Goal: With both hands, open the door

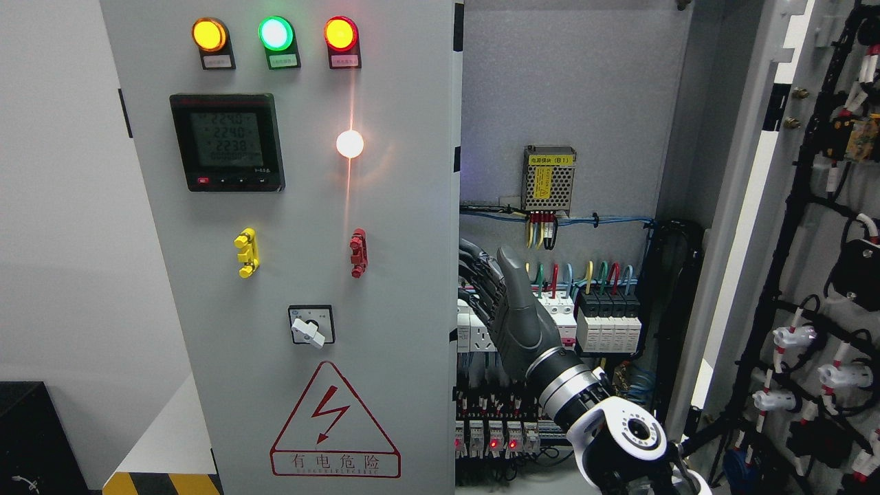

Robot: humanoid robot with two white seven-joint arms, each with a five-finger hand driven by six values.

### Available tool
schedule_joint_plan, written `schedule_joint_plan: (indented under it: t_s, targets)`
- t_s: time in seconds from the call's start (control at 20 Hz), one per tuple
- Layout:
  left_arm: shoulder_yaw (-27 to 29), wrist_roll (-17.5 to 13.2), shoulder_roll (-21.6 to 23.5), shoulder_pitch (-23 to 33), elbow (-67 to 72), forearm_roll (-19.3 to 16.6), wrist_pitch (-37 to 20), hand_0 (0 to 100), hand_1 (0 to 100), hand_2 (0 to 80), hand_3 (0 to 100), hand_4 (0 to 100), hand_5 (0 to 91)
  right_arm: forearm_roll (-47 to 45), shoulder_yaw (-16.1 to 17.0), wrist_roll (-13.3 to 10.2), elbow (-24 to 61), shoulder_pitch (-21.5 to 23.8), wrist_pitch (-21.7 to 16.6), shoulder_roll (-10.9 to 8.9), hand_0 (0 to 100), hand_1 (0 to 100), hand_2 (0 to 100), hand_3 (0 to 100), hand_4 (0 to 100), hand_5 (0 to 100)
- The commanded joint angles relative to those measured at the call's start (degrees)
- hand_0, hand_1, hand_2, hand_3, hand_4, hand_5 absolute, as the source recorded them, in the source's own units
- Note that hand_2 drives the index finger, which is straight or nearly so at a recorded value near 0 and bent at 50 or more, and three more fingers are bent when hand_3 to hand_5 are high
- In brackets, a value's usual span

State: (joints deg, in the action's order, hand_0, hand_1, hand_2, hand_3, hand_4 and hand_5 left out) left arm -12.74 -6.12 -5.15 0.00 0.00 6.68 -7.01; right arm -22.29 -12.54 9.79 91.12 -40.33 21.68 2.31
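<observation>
The grey metal cabinet door [289, 275] with 3 lit lamps is filling the left half, while the right hand [512, 313] is curling its dark fingers [478, 275] around its right edge.

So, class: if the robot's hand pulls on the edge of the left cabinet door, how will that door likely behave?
The left door looks like rigid sheet metal, so it should swing rather than flex. It carries a meter, lamps and a switch, so probably heavy. The right hand has its fingers at the smooth painted edge, which may be slippery.

"有电危险" on warning sign [335, 426]
</observation>
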Motion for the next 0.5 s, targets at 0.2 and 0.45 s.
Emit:
schedule_joint_plan:
  t_s: [0.2,0.45]
  targets:
    - [0.00,-0.03,-0.65,1.14,0.35,0.08,-0.02,0,0,0.0,0,0,0.0,-0.73,0.41,4.53,-5.77,-2.56,-0.06,-0.11,0,0,0,0,0,0]
    - [0.00,-0.03,-0.65,1.14,0.35,0.00,-0.02,0,0,0.0,0,0,0.0,-0.82,1.64,4.71,-7.44,-2.48,-0.06,-0.11,0,0,0,0,0,0]
